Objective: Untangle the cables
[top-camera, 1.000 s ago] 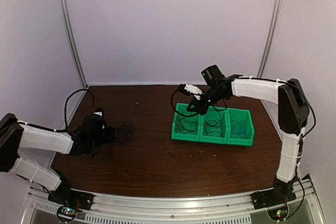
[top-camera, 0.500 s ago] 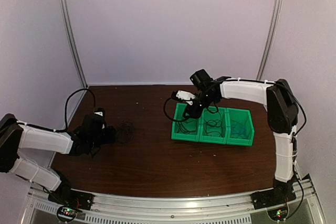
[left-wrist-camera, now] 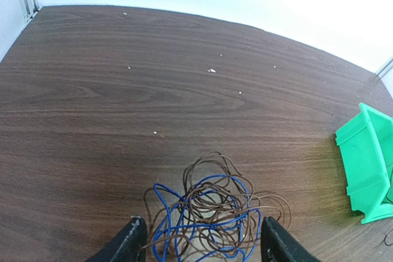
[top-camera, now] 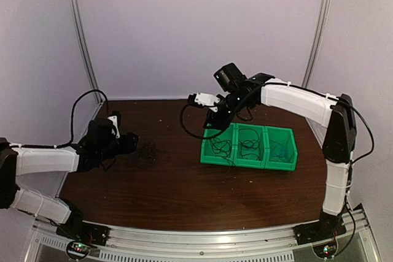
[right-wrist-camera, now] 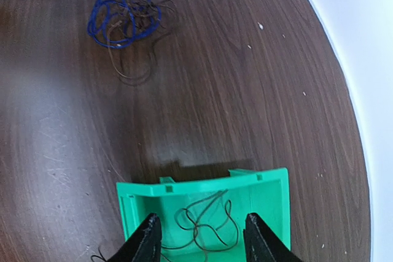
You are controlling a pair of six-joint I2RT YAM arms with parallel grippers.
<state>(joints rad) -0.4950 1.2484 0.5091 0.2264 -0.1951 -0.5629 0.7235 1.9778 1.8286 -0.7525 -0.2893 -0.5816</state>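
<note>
The cables still tangled form a small knot of blue and brown wire on the dark table, left of centre. My left gripper sits low just left of it. In the left wrist view the tangle lies between and just ahead of the gripper, whose jaws stand open on either side. My right gripper hovers open above the leftmost green bin. The right wrist view shows that gripper empty over a loose dark wire in the bin, and the tangle far off.
Three joined green bins stand right of centre, each with a thin wire inside. One bin corner shows at the right of the left wrist view. The table's back edge meets a white wall.
The right gripper went from shut to open and rose up and left above the leftmost bin. The left gripper opened wider and rose a little.
</note>
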